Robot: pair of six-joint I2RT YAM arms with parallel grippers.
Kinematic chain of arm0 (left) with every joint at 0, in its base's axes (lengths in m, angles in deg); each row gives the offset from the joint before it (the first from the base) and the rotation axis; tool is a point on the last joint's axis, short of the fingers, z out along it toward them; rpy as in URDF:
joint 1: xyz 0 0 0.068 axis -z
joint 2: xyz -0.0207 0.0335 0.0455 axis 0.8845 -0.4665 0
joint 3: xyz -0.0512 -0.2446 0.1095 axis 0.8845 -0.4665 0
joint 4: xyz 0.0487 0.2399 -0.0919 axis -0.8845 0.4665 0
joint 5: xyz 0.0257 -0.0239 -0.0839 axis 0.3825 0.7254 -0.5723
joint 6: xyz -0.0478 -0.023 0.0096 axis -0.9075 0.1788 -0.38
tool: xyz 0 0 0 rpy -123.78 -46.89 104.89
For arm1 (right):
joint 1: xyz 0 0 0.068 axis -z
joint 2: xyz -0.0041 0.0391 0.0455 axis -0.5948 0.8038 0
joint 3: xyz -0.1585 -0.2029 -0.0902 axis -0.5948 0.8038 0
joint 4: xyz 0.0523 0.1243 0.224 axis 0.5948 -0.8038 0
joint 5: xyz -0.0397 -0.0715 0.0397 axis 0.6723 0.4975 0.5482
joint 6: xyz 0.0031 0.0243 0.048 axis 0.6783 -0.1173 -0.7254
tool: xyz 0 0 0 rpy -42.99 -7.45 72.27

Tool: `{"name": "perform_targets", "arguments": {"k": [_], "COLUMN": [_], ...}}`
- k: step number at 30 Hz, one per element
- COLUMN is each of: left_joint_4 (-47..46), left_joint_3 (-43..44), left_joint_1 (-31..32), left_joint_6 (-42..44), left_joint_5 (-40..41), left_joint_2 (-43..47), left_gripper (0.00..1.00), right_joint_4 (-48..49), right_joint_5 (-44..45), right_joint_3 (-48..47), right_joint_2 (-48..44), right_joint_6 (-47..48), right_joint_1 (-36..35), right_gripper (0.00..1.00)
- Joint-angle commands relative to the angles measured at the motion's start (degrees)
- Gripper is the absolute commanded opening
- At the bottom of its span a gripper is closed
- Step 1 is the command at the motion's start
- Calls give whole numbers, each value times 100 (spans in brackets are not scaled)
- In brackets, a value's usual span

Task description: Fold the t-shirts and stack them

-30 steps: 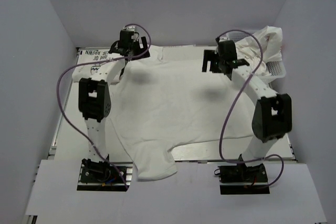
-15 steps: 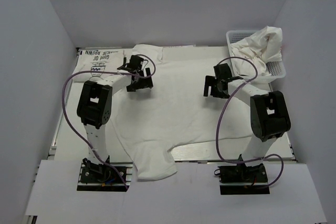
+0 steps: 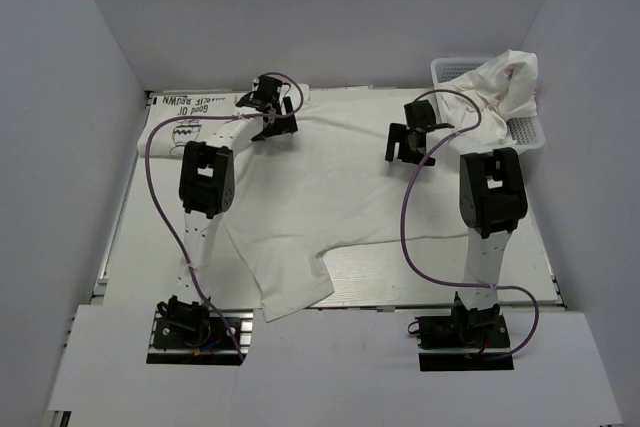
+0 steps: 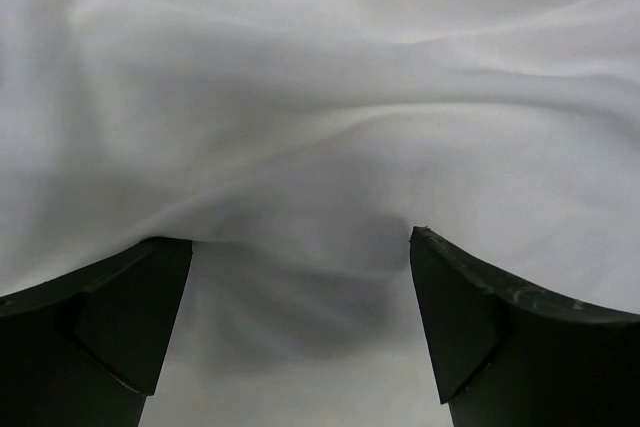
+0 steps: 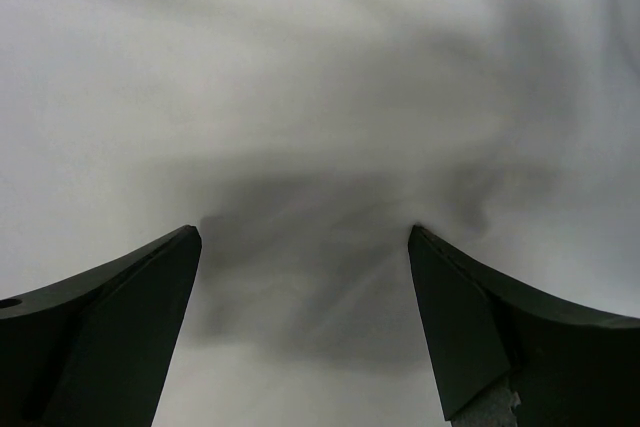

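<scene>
L gripper (image 3: 274, 127) & R gripper (image 3: 408, 147) hang wide open, empty, over spread white t-shirt (image 3: 330, 197), likely poised to pinch a fold.

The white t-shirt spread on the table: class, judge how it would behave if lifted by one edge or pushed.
The white t-shirt would probably hang limp: it lies in soft ripples, and one sleeve drapes over the near edge of the table. Pushed, it would likely bunch into wrinkles rather than slide whole. It looks thin, so probably light.
</scene>
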Motion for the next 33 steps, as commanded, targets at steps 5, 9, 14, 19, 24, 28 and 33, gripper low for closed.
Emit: {"name": "perform_targets", "arguments": {"k": [5, 9, 14, 19, 24, 28, 33], "left_joint_4": [129, 24, 184, -4, 978, 1070, 1568], "left_joint_3": [446, -1173, -3769, -6364, -7366, -8044, -8186], "left_joint_1": [9, 133, 282, 686, 1046, 1301, 1661], "left_joint_6": [537, 371, -561, -992, -992, -1211, -1519], "left_joint_5": [-82, -371, -1336, -2463, -3025, -3614, -3441], "left_joint_2": [607, 1968, 3998, 6220, 6946, 6999, 7297], "left_gripper": [100, 100, 100, 100, 100, 100, 98], "right_joint_4": [-83, 391, 452, 927, 621, 453, 410], "right_joint_5": [-559, -867, -1097, -1167, -570, -622, -675], "right_joint_3": [-278, 434, 1330, 2614, 2721, 2825, 3054], "right_joint_2": [-564, -1681, -2725, -3631, -3923, -3984, -4108], "right_joint_6": [517, 517, -167, -511, -625, -792, -906], "right_joint_1": [-61, -123, -61, -70, -35, -17, 44], "right_gripper": [90, 90, 90, 90, 90, 90, 90]}}
